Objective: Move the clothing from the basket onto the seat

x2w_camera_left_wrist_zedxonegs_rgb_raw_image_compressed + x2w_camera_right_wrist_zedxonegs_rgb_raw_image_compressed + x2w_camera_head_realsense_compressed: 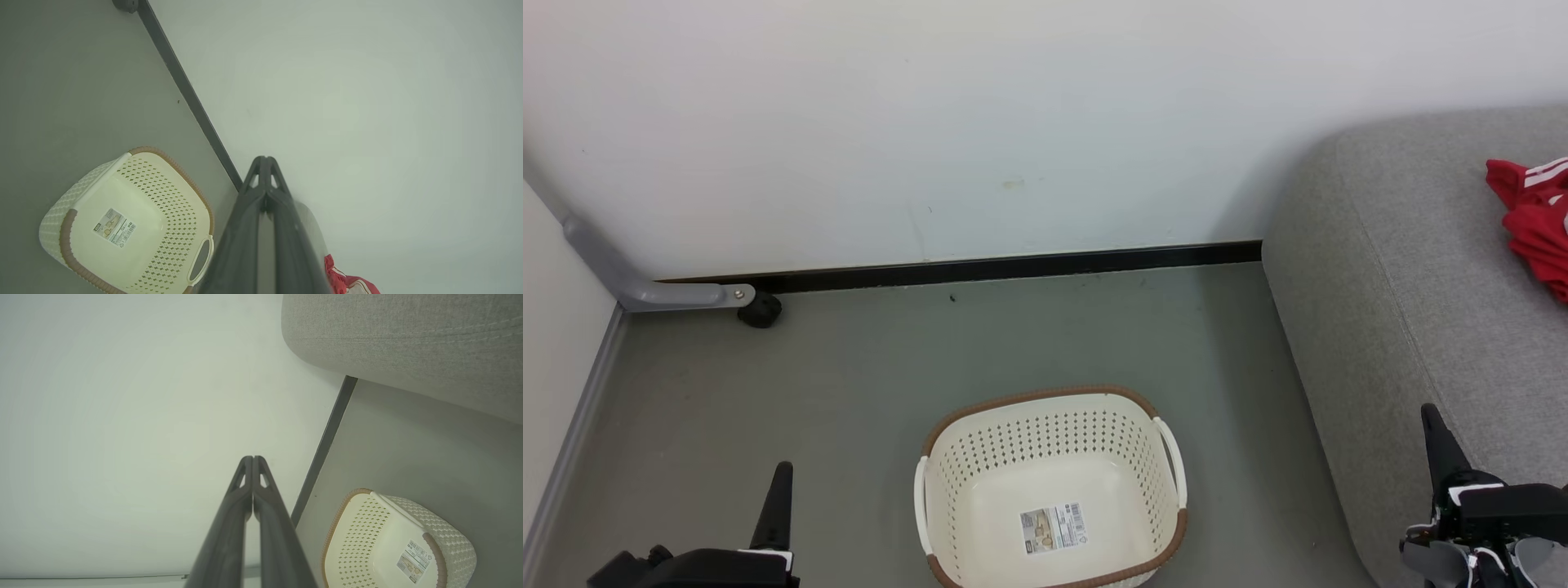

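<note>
Clothing lies on seat, basket on floor (left tool, right tool closed, gripping nothing).

One basket counted, two white handles, one label sticker inside, one seat, one red clothing heap, garments within not countable, two claws, left claw, right claw

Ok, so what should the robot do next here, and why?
Probably just park both arms and stop. The basket holds nothing but its label sticker, red clothing lies on the seat, and the left gripper and right gripper are shut on nothing. The task looks done.
</note>
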